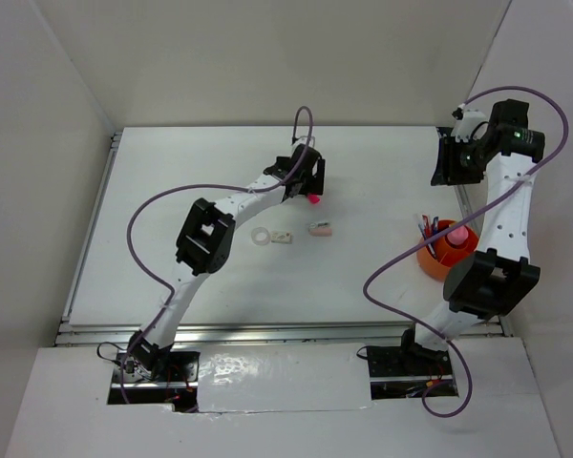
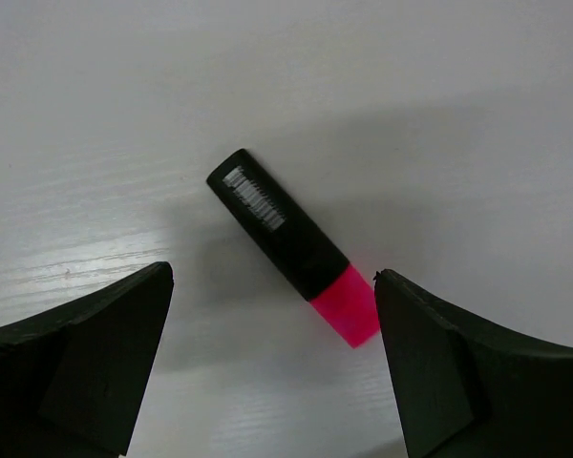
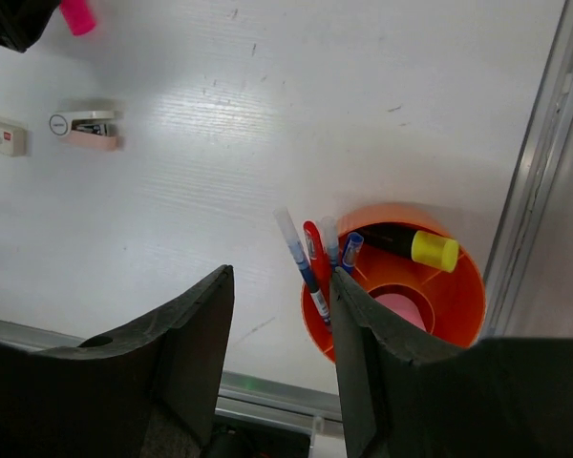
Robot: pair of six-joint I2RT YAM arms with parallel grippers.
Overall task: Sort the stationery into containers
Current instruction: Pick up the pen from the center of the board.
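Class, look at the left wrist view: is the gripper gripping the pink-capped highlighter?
No: the pink-capped highlighter lies on the table between the left gripper's wide-open fingers, touching neither.

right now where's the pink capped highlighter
The highlighter lies flat on the table between the fingers of the open left gripper in the left wrist view; from above, it's mid-table, just beyond the pinkish item.

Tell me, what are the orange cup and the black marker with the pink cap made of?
The orange cup looks like plastic: smooth, evenly bright, faintly glossy walls. The marker also seems to be hard plastic: matte black barrel with a white printed label, and a vivid pink cap.
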